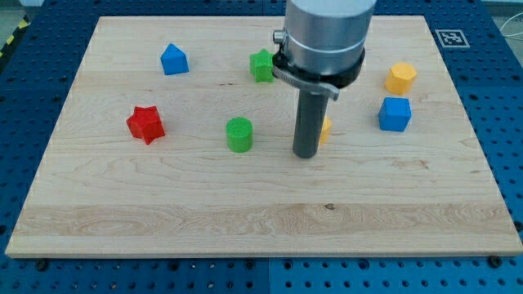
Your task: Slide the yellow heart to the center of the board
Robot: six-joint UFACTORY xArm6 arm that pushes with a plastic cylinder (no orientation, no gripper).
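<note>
Only a small yellow-orange sliver (326, 128) of a block shows just right of my rod; its shape cannot be made out, and it may be the yellow heart. My tip (306, 154) rests on the board a little right of its middle, touching or very close to that sliver's left side. A green cylinder (239, 134) stands to the tip's left. The rod and the arm's grey body hide most of the yellow block.
A yellow hexagonal block (400, 77) and a blue cube (395, 113) sit at the right. A green star (262, 65) is at the top middle, a blue house-shaped block (173, 60) at the top left, a red star (145, 124) at the left. The wooden board (245, 220) lies on a blue pegboard.
</note>
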